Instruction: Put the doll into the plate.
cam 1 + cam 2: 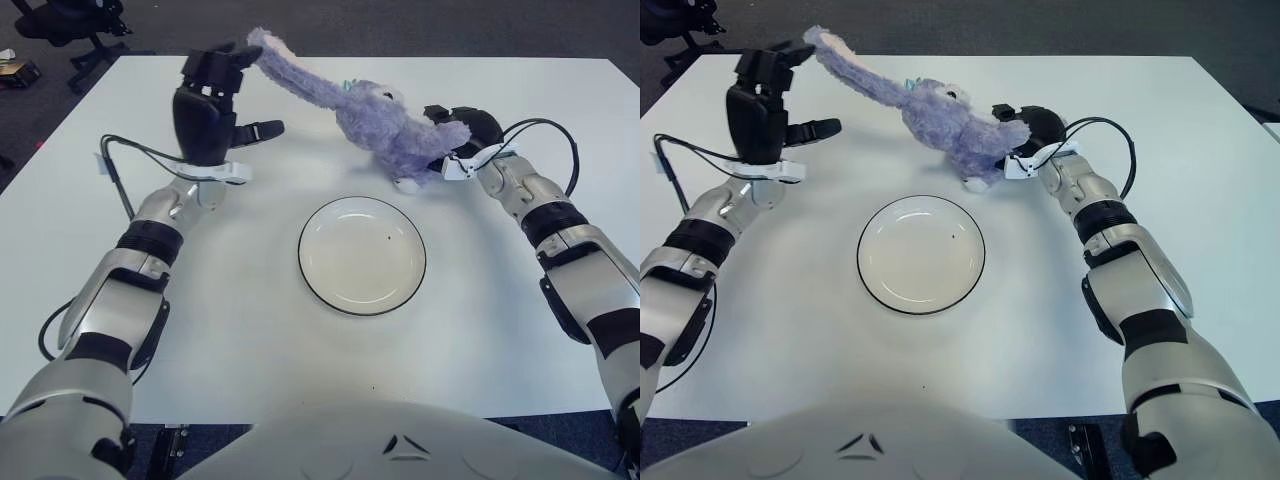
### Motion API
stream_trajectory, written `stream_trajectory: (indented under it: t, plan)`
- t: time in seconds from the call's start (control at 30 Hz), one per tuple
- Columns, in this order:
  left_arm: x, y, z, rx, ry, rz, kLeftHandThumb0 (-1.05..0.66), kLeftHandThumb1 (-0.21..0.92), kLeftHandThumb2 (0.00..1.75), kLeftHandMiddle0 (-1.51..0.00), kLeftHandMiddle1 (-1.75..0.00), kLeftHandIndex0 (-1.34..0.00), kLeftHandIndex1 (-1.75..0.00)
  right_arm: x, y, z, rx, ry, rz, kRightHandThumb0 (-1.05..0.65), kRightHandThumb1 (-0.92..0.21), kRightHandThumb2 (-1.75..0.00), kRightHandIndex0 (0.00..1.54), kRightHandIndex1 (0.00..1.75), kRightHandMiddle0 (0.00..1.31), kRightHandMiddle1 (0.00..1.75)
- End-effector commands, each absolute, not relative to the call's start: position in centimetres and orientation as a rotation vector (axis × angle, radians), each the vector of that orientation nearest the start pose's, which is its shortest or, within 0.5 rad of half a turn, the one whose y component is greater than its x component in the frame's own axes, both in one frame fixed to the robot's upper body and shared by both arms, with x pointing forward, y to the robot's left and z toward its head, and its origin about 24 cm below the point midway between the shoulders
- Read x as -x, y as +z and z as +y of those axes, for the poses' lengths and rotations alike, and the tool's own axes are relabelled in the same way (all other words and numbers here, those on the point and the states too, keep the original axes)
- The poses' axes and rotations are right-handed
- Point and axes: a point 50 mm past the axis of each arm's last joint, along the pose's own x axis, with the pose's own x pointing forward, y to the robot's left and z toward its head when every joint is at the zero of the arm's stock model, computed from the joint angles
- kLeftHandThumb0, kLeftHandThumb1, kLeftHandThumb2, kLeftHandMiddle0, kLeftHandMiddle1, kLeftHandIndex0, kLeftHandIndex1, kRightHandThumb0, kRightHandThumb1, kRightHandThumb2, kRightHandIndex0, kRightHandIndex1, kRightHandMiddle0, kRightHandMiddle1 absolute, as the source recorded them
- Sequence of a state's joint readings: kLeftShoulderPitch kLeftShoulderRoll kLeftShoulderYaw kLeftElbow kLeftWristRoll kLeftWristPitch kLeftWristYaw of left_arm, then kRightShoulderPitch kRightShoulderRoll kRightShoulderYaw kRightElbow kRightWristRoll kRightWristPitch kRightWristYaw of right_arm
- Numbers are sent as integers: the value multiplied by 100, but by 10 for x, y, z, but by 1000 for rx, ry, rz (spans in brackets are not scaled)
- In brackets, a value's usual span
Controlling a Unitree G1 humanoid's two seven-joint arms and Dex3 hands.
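Soft purple doll (385,125) on table (480,330), beyond empty plate (362,255).
Right hand (462,135) clamps its body; left hand (212,100), fingers apart, beside the limp long ear. Light, floppy: grip the torso.

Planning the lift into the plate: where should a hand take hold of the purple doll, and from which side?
Judging by its pose, grip the doll around its thick body, from above: the long ear is thin and floppy, and the right hand already crowds its right side.
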State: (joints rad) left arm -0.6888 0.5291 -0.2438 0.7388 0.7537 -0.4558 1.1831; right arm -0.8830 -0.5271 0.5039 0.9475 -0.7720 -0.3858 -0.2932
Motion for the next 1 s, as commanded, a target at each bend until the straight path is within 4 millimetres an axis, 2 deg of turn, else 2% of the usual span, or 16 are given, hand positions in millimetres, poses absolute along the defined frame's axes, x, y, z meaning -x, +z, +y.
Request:
stream_trajectory:
  t: [0.0,0.33,0.53,0.73,0.97]
  plan:
    - [-332,163,221,-879,730,-1032,-46,92,48,-50,-36,-22,-64,-385,133,-189,1481,178,-394,0,-35,-128,55,174,38,175]
    - [-329,163,245,-843,847,-930,-49,92,49,-47,-35,-23,-66,-386,148,-197,1515,104,-420,0,-36,-125,58,169,37,175]
    - [-340,134,264,-917,842,-631,-49,92,49,-48,-36,-23,-67,-377,162,-195,1511,49,-574,0,-37,-123,60,165,37,175]
    - [-347,121,269,-973,788,-448,-48,92,48,-49,-35,-22,-71,-366,172,-189,1493,43,-697,0,-37,-122,61,163,36,175]
    - [-349,114,263,-998,744,-409,-45,92,47,-48,-34,-20,-72,-360,175,-188,1498,48,-723,0,-37,-122,62,161,37,175]
